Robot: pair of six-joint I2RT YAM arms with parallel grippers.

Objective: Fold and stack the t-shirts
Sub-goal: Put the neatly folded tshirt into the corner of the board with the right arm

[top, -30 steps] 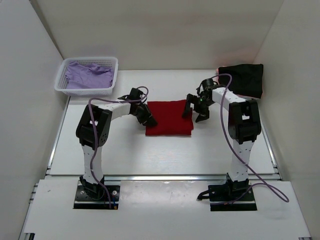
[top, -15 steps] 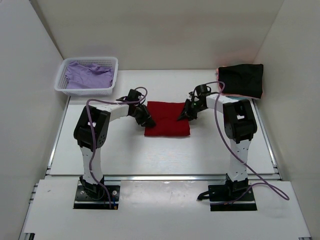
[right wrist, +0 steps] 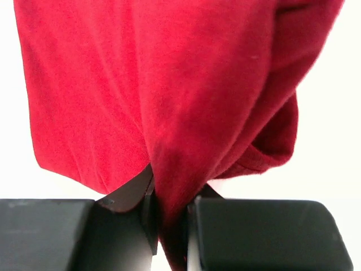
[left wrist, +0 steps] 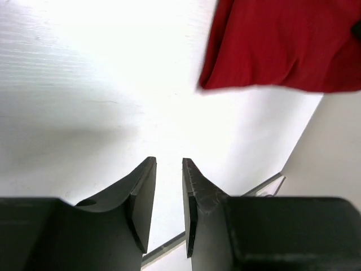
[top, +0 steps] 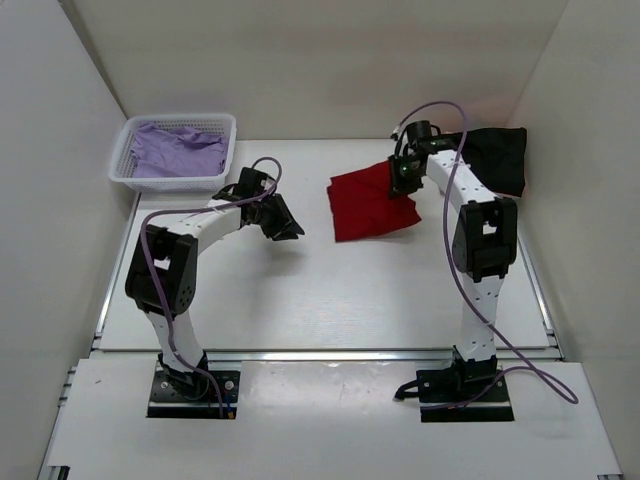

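Note:
The deep red t-shirt (top: 365,205) (right wrist: 169,84), folded, hangs bunched from my right gripper (top: 402,180) (right wrist: 172,192), which is shut on a pinch of its cloth; its lower part lies askew on the table right of centre. My left gripper (top: 285,225) (left wrist: 169,164) is left of the shirt and apart from it, jaws a narrow gap apart with nothing between them. The red t-shirt (left wrist: 282,45) shows at the top right of the left wrist view. A black t-shirt (top: 495,160) lies folded at the back right. A lavender t-shirt (top: 175,150) lies crumpled in the basket.
A white lattice basket (top: 120,175) stands at the back left corner. White walls close in the table on the left, back and right. A metal rail (top: 330,353) runs along the table's near edge.
My right gripper shut on the red t-shirt's right edge and pulled it up and toward the back right. My left gripper let go of its left edge and rose a little.

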